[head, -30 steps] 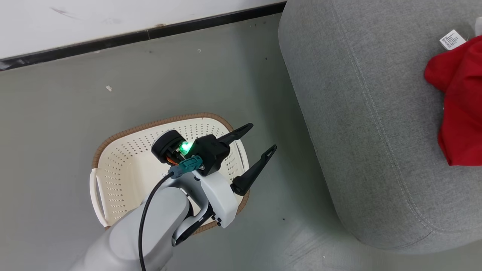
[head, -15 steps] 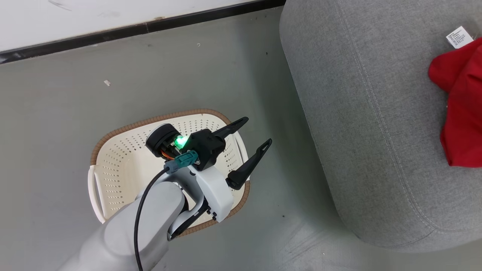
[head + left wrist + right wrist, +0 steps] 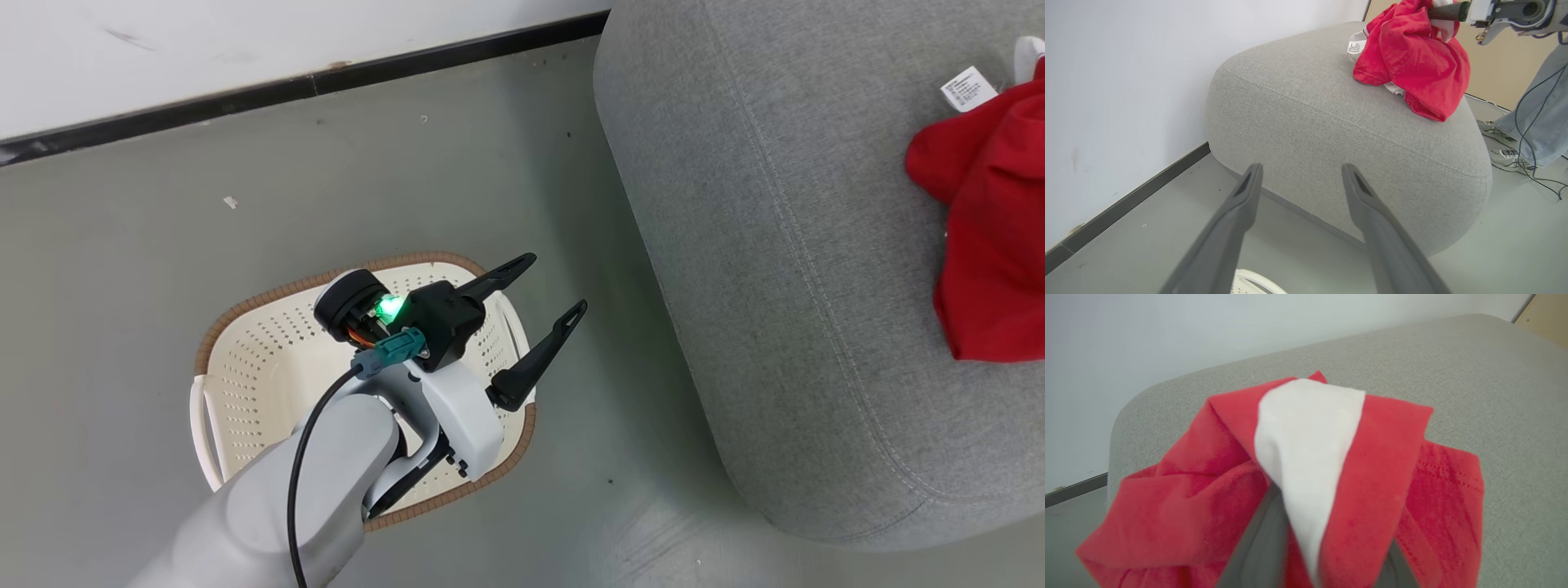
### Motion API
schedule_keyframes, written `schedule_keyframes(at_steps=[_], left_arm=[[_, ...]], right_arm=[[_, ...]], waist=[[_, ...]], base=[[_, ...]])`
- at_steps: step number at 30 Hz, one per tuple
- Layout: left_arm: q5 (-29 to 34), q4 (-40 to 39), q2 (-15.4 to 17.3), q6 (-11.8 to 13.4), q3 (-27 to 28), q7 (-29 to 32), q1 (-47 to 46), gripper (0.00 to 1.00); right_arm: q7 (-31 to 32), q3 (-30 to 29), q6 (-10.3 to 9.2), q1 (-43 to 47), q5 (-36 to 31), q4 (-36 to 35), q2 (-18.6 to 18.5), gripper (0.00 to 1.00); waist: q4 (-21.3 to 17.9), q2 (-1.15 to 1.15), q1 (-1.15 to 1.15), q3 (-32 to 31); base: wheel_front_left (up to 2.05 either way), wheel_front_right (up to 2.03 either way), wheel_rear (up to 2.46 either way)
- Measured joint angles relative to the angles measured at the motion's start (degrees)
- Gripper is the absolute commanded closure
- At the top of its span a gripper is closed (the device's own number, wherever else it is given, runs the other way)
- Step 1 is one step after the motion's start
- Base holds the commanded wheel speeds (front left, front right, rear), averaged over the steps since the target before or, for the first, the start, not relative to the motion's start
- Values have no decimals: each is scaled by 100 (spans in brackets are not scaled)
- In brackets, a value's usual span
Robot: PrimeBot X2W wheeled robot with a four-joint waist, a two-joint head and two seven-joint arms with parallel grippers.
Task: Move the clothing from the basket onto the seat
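Because the clothing (image 3: 1412, 61) is thin red knit with white trim, we judge it light, limp and in no way fragile. It will slump and trail rather than keep any shape, and it should cling a little to the woven cover of the seat (image 3: 775, 245) instead of sliding. It lies crumpled in a heap on top of the seat, with one fold reaching toward the rounded edge and a small white care tag (image 3: 963, 88) sticking out at the side.

Our right hand (image 3: 1323, 506) is buried in that heap, with a white panel and red folds draped over and between its two fingers. Whether it is clamped on the cloth or slack around it, we cannot tell. Our left hand (image 3: 556, 283) is spread wide and empty, hovering over the basket (image 3: 261, 367), which stands on the floor near the seat. The part of the basket that we can see holds no cloth, though our forearm covers some of it.

If we take the clothing up, we think the best hold is a deep pinch on a thick ridge where several layers bunch together. A single hem or the tag would likely let the rest hang long and drag. Little squeeze is needed.
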Motion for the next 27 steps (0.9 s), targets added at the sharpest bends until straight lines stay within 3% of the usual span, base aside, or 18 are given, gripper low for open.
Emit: schedule_keyframes(at_steps=[27], left_arm=[[-175, 298, -54, -94, -91, -328, 136, 0]], right_arm=[[-222, 112, -1, 526, 192, -149, -227, 0]], waist=[[-233, 0, 0, -914]], base=[[0, 0, 0]])
